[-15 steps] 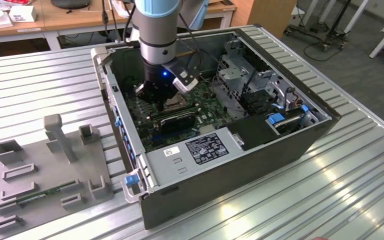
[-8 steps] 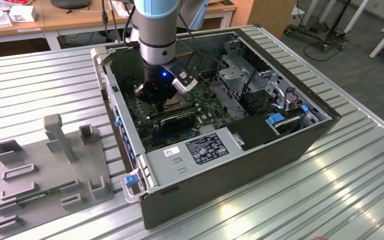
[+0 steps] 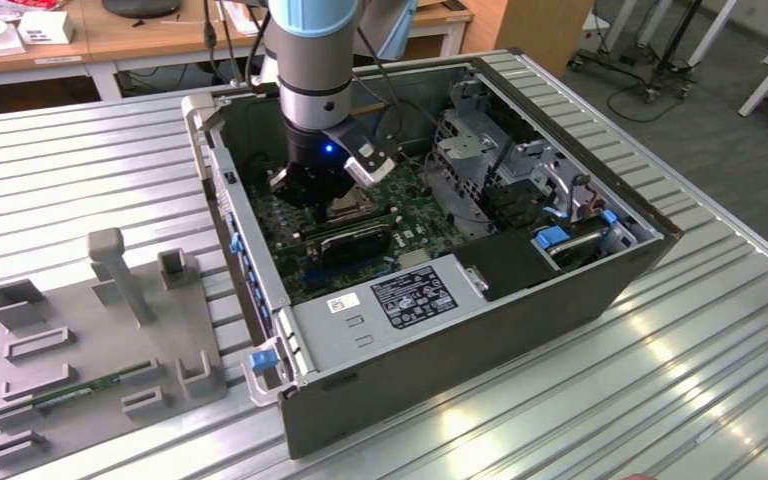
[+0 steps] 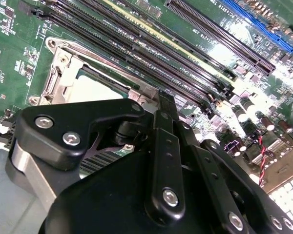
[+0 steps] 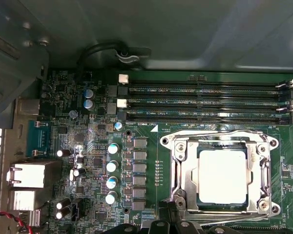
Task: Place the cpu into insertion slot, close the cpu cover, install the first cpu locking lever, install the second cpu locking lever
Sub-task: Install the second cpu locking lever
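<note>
One arm reaches down into the open computer case (image 3: 518, 250) on the slatted tabletop (image 3: 704, 380), and its black hand (image 3: 315, 188) hangs low over the green motherboard (image 5: 146, 195). That hand is clenched, with nothing in it. Look at the first wrist view: the cpu (image 5: 221, 176) already sits flat in the insertion slot (image 5: 181, 175), its pale metal top showing through the window of the cpu cover (image 5: 256, 168), which lies down around it. Long black memory slots (image 5: 205, 103) run just beyond the socket, at its twelve o'clock. On the exterior view's left, at about eight o'clock from the case, a grey fixture tray (image 3: 91, 370) rests on the tabletop.
</note>
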Controlling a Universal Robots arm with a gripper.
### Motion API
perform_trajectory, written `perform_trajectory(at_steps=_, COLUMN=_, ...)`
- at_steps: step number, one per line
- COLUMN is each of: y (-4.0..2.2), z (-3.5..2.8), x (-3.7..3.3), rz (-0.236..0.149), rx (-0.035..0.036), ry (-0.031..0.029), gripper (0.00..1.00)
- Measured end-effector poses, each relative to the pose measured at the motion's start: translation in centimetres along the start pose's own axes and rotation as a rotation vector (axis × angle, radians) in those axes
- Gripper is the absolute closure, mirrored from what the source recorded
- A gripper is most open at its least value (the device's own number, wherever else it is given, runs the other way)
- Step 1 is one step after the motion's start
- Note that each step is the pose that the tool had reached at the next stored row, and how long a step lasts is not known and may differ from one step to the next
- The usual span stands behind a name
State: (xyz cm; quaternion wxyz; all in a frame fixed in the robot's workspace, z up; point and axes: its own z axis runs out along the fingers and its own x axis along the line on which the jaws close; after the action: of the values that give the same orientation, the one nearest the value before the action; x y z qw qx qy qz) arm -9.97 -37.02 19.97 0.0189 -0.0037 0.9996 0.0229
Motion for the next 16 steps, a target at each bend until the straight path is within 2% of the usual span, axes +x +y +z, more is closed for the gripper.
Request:
perform_trajectory(at_steps=3, y=0.01, z=0.00, x=-0.08, rz=0.000, rx=-0.0003, ry=0.0006, gripper=0.89)
perform_trajectory(at_steps=8, y=-0.01, z=0.01, x=-0.55, rz=0.000, rx=-0.0002, ry=0.0076, gripper=0.89)
perform_trajectory(at_steps=14, y=0.00, z=0.00, x=-0.58, rz=0.000, rx=-0.0002, ry=0.0080, gripper=0.89)
perform_trajectory(at_steps=16, y=0.01, z=-0.18, x=-0.59, rz=0.000, rx=-0.0001, ry=0.0081, gripper=0.89)
